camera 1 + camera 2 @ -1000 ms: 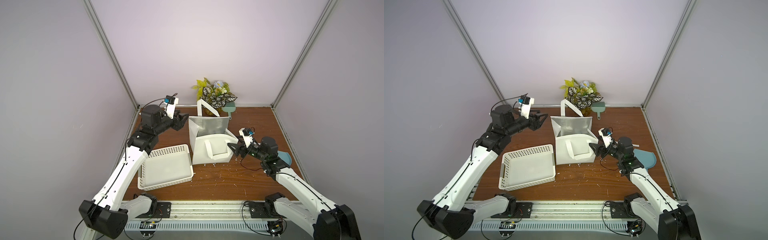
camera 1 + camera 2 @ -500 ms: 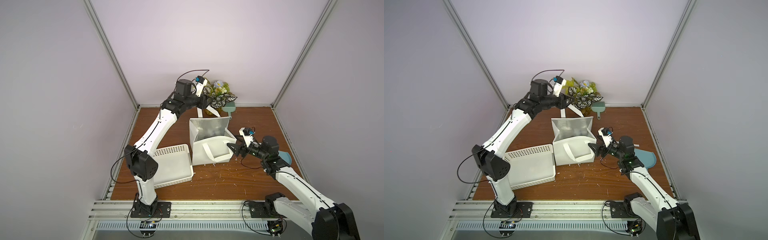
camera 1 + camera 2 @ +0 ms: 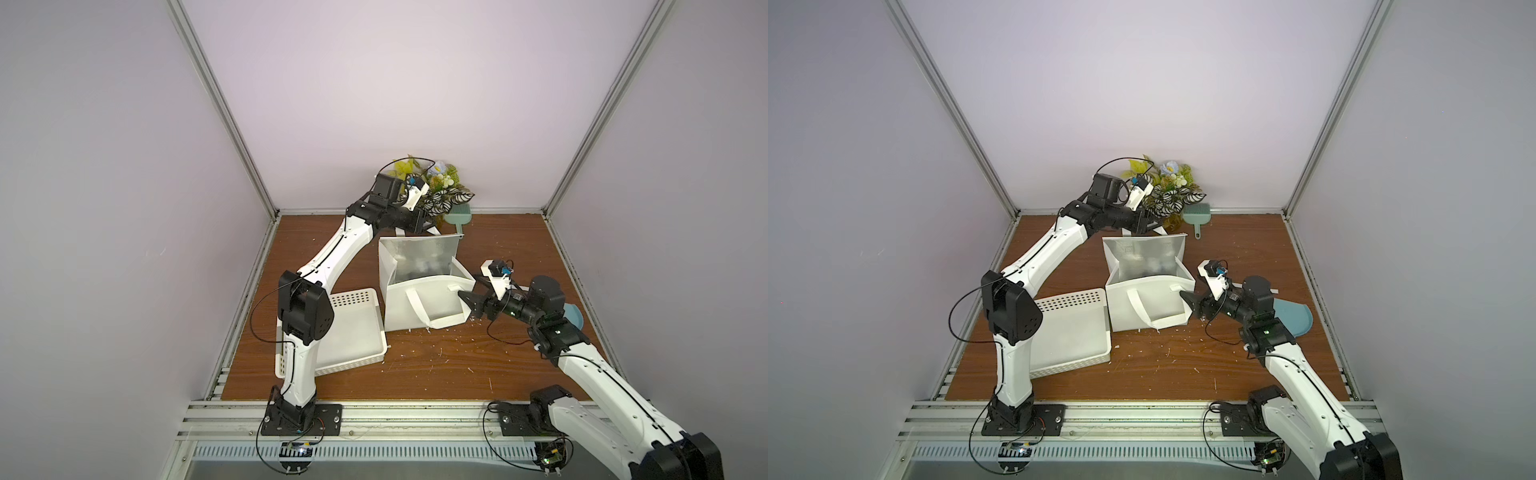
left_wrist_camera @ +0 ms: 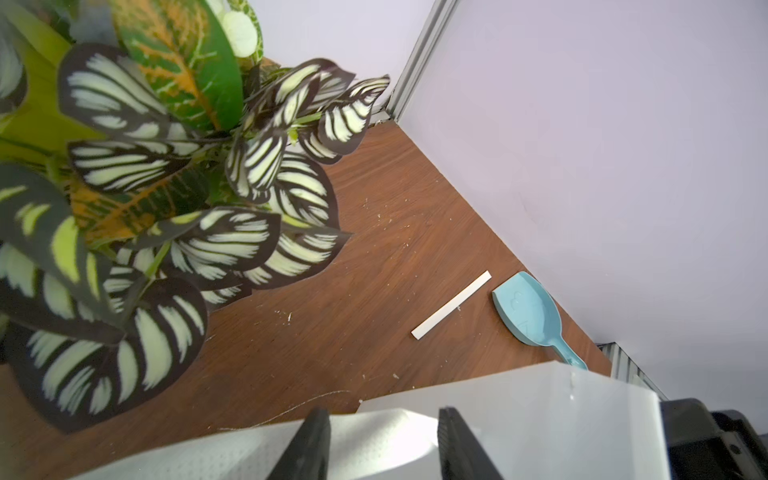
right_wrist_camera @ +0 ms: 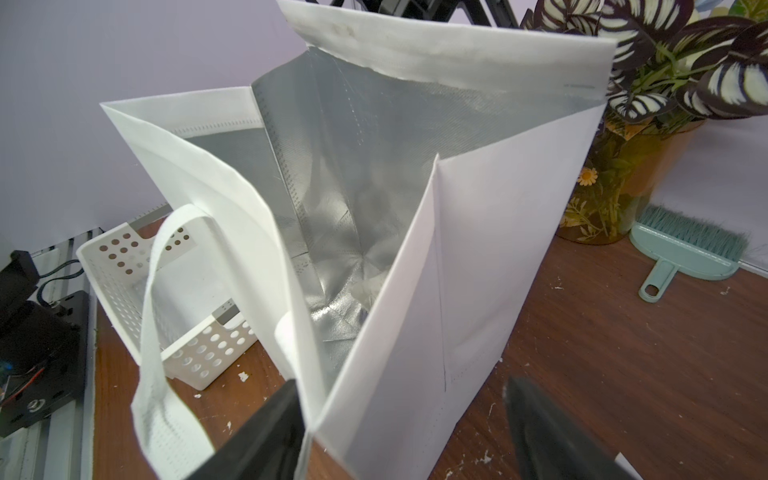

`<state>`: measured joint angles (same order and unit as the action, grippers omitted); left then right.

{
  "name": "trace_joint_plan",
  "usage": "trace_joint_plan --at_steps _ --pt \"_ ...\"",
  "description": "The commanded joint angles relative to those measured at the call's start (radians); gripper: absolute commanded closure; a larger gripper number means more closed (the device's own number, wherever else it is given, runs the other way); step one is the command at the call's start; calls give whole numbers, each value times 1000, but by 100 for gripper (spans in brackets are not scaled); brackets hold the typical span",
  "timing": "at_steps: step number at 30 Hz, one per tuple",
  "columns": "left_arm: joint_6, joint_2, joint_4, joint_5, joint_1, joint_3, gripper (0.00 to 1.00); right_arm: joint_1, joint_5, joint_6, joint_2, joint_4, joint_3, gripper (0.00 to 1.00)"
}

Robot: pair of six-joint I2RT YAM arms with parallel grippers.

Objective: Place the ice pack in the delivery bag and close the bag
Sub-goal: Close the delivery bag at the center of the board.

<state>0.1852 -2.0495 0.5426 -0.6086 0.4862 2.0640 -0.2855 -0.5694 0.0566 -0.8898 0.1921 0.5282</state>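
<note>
behind delivery bag (image 3: 419, 305): potted plant (image 3: 445, 200), brush (image 3: 1196, 212); basket (image 3: 353, 297) beside.

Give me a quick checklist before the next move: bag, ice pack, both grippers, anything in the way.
1. Delivery bag upright, mouth open: ok.
2. Ice pack inside the bag: cannot tell. A pale lump lies on the foil bottom in the right wrist view, too unclear to name.
3. White basket free of the ice pack: ok in its visible part; some is hidden.
4. Right gripper open, straddling the bag's near corner: ok.
5. Left gripper clamped on the bag's back edge: not ok. Its jaws stand apart over white fabric.
6. Left gripper clear of the plant: cannot tell. The leaves are very close.
</note>
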Motion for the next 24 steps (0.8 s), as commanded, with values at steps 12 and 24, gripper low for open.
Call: trace_joint_plan --at_steps 12,24 --pt "16 -80 3 -66 36 43 61 34 -130 -9 52 -135 143 5" --pt "13 -83 2 -101 37 42 63 56 -82 -3 -13 -41 84 14"
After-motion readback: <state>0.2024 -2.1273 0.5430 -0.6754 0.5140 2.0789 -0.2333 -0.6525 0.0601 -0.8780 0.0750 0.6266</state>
